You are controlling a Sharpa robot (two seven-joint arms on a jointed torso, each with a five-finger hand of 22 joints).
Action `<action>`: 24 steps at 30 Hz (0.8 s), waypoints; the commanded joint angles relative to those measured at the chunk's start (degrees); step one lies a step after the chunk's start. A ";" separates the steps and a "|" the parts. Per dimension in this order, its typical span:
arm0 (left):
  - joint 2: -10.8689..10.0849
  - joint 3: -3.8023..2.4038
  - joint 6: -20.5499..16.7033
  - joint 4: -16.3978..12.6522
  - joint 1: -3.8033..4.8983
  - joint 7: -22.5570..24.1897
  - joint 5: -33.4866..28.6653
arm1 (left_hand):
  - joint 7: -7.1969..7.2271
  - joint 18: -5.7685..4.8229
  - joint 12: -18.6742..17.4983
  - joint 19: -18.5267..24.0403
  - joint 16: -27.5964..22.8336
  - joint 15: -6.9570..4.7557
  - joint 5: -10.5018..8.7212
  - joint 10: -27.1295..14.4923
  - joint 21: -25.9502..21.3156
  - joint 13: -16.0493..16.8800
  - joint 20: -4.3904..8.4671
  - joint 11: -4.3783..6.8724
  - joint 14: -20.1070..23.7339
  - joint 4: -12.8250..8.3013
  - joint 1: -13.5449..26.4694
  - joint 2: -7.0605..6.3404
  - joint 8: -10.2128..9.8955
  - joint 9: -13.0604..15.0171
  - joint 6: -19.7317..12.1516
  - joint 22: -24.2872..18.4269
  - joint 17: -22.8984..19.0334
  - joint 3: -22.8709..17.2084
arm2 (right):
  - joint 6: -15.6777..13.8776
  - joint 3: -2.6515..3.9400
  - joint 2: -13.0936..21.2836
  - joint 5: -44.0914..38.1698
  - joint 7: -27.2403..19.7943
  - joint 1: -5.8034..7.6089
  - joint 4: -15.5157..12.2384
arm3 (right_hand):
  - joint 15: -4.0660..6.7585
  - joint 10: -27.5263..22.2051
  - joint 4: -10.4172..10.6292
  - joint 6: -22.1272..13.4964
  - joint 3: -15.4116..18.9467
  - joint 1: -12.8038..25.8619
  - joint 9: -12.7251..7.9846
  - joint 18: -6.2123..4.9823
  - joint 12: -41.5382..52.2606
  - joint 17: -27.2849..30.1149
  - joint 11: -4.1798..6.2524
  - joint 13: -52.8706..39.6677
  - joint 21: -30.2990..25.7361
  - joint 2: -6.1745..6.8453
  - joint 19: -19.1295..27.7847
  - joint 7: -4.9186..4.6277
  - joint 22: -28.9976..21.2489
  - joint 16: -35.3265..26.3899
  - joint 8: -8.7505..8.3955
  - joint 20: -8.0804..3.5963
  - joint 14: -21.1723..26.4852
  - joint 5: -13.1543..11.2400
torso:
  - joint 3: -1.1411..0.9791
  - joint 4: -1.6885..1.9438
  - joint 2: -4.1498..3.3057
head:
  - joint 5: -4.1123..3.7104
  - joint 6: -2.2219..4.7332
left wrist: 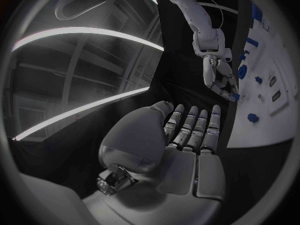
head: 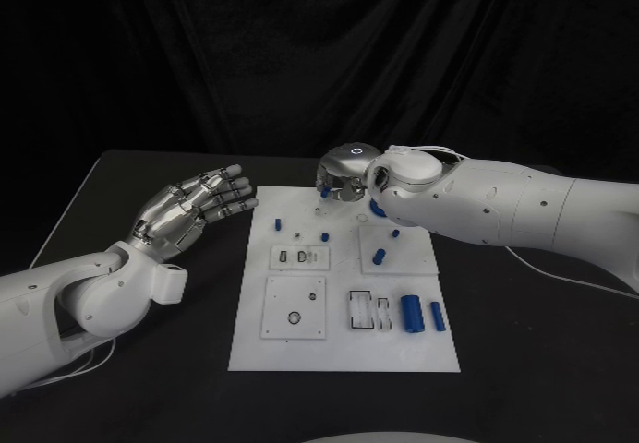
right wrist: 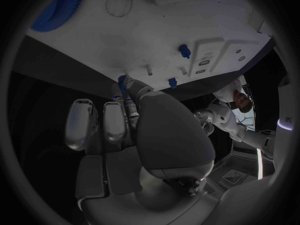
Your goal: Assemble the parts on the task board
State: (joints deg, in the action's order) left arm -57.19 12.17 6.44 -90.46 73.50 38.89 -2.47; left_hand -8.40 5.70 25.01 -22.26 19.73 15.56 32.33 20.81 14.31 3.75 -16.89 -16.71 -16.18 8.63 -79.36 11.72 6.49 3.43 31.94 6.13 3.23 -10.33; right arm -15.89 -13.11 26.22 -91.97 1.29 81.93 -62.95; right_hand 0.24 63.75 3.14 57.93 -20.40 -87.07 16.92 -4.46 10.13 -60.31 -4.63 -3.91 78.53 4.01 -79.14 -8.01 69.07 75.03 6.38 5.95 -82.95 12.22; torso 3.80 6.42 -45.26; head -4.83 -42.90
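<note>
Over the far edge of the board, in the head view, the right hand hangs with its fingers curled downward, just above the board's top edge; a small blue part shows at its fingertips. The left hand floats over the black table just left of the board, its silver back showing, fingers side by side and holding nothing. Blue parts lie scattered on the board: two long ones near its right side, smaller ones farther up. No writing can be read. From the left wrist view, the left hand lies flat and released, fingers straight and side by side, nothing touching them; beyond it the right hand reaches down at the board's edge with something small and blue at its fingertips. From the right wrist view, the right hand has its fingers drawn together, pinching a small blue toothed part at the tips, close to the board. A large blue gear and two small blue pieces sit on the board nearby.
</note>
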 commanded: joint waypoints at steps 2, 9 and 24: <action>0.24 -0.04 0.91 0.14 0.05 9.93 0.14 | -0.09 -0.61 0.02 0.32 0.12 -0.09 0.19 0.25 -0.17 0.01 0.24 0.08 0.29 -0.07 0.50 0.05 0.12 0.06 0.10 -0.07 -0.03 -0.32 | -0.43 0.05 -0.19 -0.14 0.01 -0.34 0.45 | -0.41 -0.22 0.06 -0.54 -0.18 0.64 0.11 -0.41 -0.49 0.20 -0.31 -0.12 -0.30 0.12 0.26 0.02 0.00 -0.42 -0.30 0.21 0.19 -0.56 | 0.07 0.07 0.04 | -0.10 -0.10; 0.37 -0.04 1.02 0.30 0.03 9.85 0.14 | -0.09 -0.61 -0.01 0.34 0.10 -0.09 0.19 0.23 -0.18 0.01 0.25 0.09 0.33 -0.05 0.54 0.06 0.12 0.06 0.10 -0.08 -0.03 -0.44 | -0.25 0.06 -0.49 -0.14 -0.28 -0.74 0.93 | -0.50 -0.34 0.26 -0.65 -0.18 1.04 0.19 -0.54 -0.81 1.26 -0.39 -0.13 -0.68 0.18 0.62 0.03 -0.55 -1.04 -0.44 0.30 0.57 -0.94 | 0.13 0.07 0.00 | -0.19 -0.15; 0.53 -0.04 0.98 0.55 0.02 9.66 0.14 | -0.09 -0.61 -0.01 0.34 0.10 -0.09 0.19 0.23 -0.18 0.01 0.25 0.09 0.33 -0.05 0.54 0.06 0.12 0.06 0.10 -0.08 -0.03 -0.44 | 0.10 0.06 -0.96 -0.14 -0.62 -1.10 1.28 | -0.73 -0.75 0.61 -1.65 -0.32 1.78 0.25 -0.81 -1.72 2.97 -0.66 -0.14 -1.67 0.35 1.52 0.16 -1.69 -2.30 -1.22 0.53 1.45 -2.07 | 0.12 0.08 0.02 | -0.15 -0.46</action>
State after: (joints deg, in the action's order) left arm -56.78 12.17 6.64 -89.86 73.49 38.89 -2.46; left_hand -8.40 5.70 25.01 -22.26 19.73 15.57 32.33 20.81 14.31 3.74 -16.89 -16.71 -16.19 8.46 -79.37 11.72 6.49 3.43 31.93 6.14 3.23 -10.48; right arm -16.10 -13.04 25.29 -91.91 0.71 81.04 -61.69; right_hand -0.48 63.08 3.50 56.42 -20.76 -85.66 17.31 -4.47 8.56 -57.35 -5.30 -4.12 76.97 4.48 -77.88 -7.84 67.42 72.90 5.31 6.56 -81.82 10.39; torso 3.92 6.50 -45.25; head -4.98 -43.32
